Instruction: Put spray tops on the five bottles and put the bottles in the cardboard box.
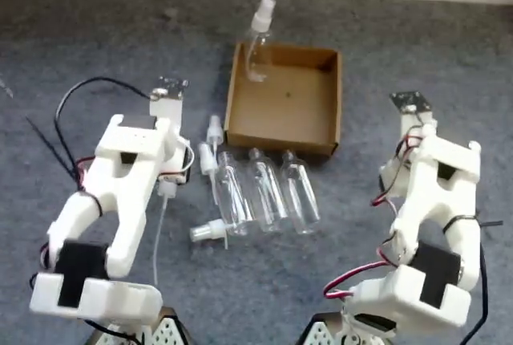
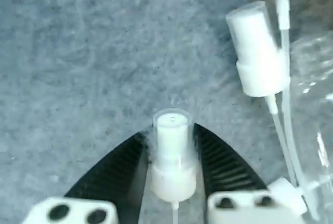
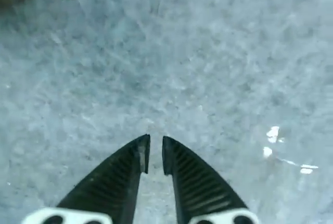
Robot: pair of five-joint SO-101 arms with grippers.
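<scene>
**Grey counter, one spray top gripped on the left**

Grey, felt-like cloth covers the counter [image 1: 80, 56]. The left end effector [image 2: 171, 130] is clenched on a white spray top [image 2: 173, 156], with one black ribbed finger on either side of its collar. In the high view the top's thin dip tube [image 1: 156, 241] hangs down from it under the left arm [image 1: 128, 192].

The cardboard box [image 1: 280, 140] sits open at the middle of the far side. A capped bottle [image 1: 258, 40], clear with a white sprayer on it, stands in the box's far left corner and leans at the rim.

In front of the box, three uncapped clear bottles lie side by side on the cloth with their necks toward it: the leftmost bottle [image 1: 232, 192], the middle bottle [image 1: 266, 188] and the rightmost bottle [image 1: 299, 192].

A second spray top [image 1: 214, 128] and a third spray top [image 1: 207, 156] lie near the box's front left corner, between the left arm and the bottles. A fourth spray top [image 1: 210, 231] lies on its side just beside the near end of the leftmost bottle.

The right end effector [image 3: 156, 139] is closed down to a narrow slit with nothing between its fingers, and it hangs over the cloth. The right arm [image 1: 433, 200] stands to the right of the box, well apart from the bottles.
</scene>
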